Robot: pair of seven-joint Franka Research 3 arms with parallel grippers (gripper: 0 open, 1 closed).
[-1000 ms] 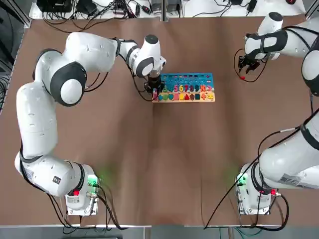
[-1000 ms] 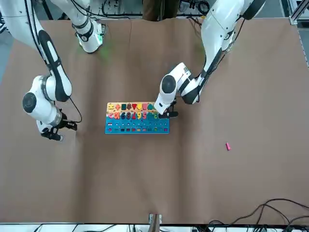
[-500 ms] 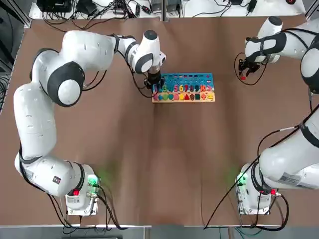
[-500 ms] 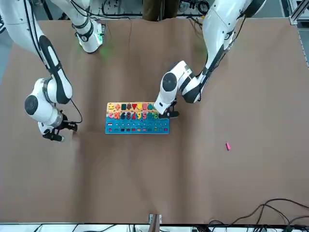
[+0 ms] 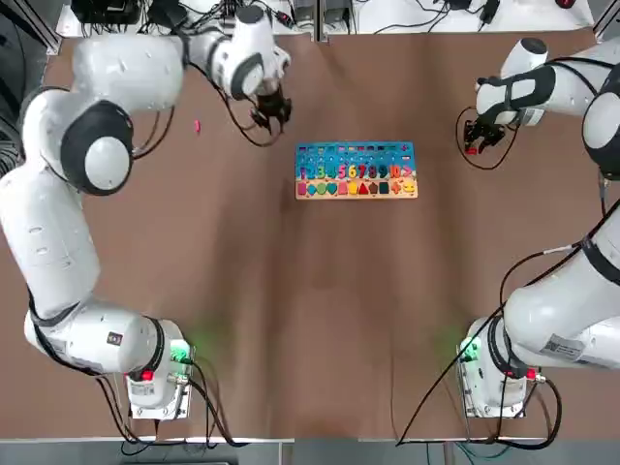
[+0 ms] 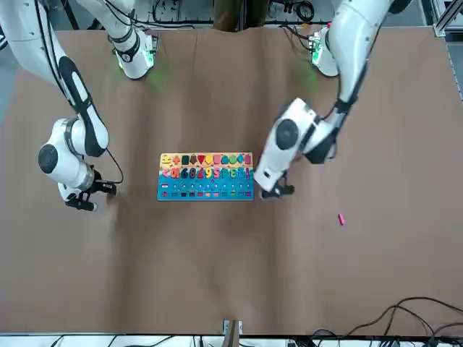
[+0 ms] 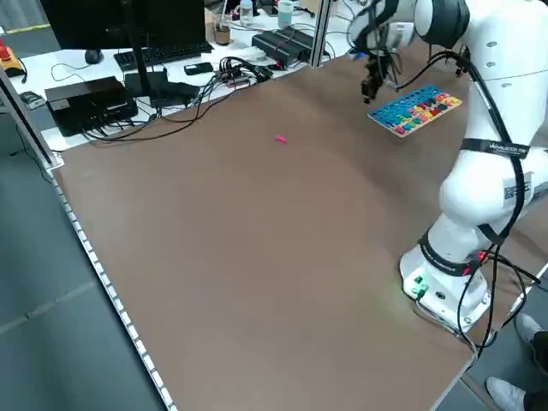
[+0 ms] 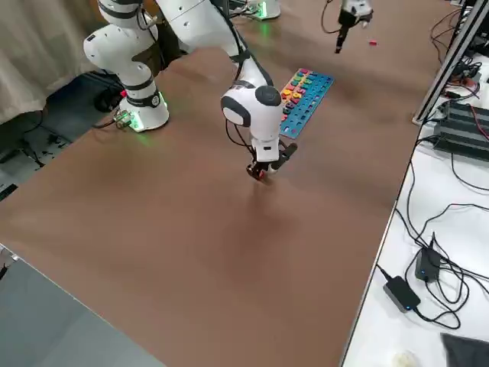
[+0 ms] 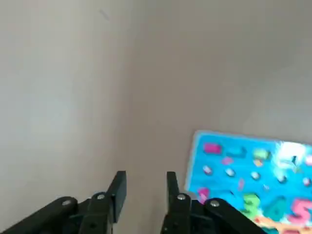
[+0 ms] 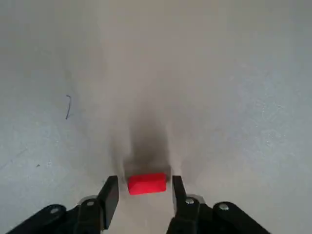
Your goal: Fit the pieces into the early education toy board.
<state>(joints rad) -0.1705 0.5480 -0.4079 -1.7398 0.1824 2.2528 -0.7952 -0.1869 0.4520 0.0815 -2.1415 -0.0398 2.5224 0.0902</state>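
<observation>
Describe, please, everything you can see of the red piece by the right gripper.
The red piece is a small flat block, roughly rectangular with rounded corners, plain matte red. It lies flat on the brown table, well away from the board, on the robot's right. The right gripper hangs low over it with open jaws, one on each side; the wrist view shows small gaps, so nothing but the table seems to touch it.

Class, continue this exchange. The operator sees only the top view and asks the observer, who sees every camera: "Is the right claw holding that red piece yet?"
Observer: Not yet. The right wrist view shows the red piece between the open fingers of the right claw, with a gap on each side.
Operator: Is the left claw carrying anything?
Observer: No. In the left wrist view the left claw is open and empty, with the board off to one side of it.
</observation>
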